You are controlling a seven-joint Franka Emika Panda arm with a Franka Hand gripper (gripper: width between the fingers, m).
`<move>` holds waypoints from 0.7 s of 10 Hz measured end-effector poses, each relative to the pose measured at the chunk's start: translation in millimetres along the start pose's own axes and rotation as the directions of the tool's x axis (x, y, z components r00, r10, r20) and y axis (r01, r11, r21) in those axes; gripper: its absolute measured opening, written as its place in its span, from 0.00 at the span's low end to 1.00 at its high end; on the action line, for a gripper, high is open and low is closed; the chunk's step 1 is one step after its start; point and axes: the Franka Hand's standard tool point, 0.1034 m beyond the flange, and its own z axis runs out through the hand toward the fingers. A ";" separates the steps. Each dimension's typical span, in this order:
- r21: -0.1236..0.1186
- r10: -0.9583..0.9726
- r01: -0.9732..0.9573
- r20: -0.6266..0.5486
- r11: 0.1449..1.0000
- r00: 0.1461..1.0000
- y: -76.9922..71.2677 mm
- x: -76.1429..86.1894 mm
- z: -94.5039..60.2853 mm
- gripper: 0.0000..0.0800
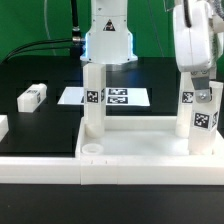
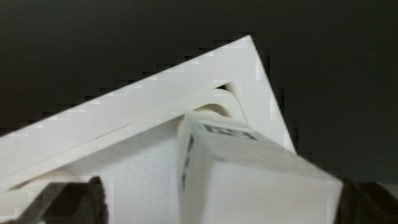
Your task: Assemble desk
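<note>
The pincer [image 1: 202,90] stood spread around an upright leg [image 1: 200,115] standing in a corner of the desk top [image 1: 140,150].

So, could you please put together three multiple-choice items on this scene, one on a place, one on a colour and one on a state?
1. Relative to the desk top, where does the marker board lie?
A. inside it
B. behind it, flat on the table
C. leaning against its front rim

2. What colour is the table surface?
A. green
B. black
C. white

3. How is the loose leg at the exterior view's left placed?
A. standing upright
B. plugged into a corner socket
C. lying on its side

Answers:
1 B: the board shows beyond the far rim, flat on the table.
2 B: the surface around the white parts is black.
3 C: its long side rests on the table, apart from the desk top.
</note>
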 end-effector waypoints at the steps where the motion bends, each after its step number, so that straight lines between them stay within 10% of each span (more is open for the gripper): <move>1: 0.000 -0.086 0.086 0.000 0.996 0.996 0.0 0.2 0.1 0.81; 7: -0.099 -0.688 0.686 0.017 0.721 0.725 -11.4 4.0 -4.8 0.81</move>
